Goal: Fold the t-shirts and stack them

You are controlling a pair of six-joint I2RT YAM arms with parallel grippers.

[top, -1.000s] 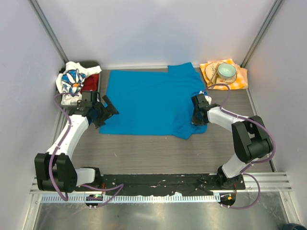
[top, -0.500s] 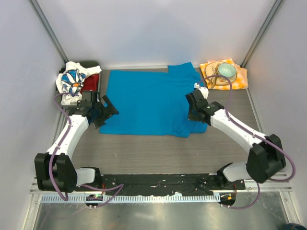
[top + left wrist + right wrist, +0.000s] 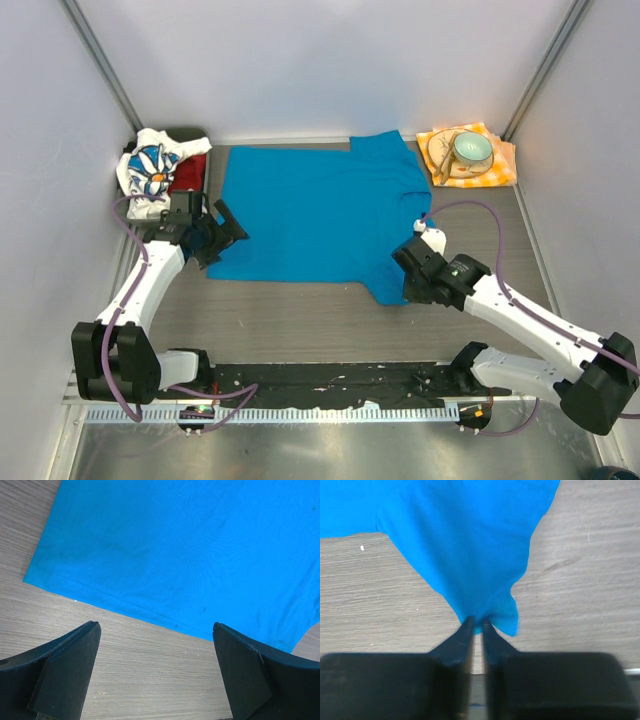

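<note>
Reaches with the left arm from 7 o'clock up toward 1, elbow folded back near the base. Holds the left gripper [image 3: 222, 232] spread wide, fingers [image 3: 65, 665] aimed at 4 o'clock. Stretches the right arm long and low, elbow out at 4 o'clock, forearm running toward 10. Pinches the right gripper [image 3: 476, 621] tight on an edge of the blue t-shirt [image 3: 470, 540].

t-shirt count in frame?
3. Blue t-shirt spread flat mid-table, its near-right edge pinched in the right gripper; daisy-print t-shirt bunched at the far-left corner; red t-shirt beside it, partly covered. More could be hidden under that pile.
</note>
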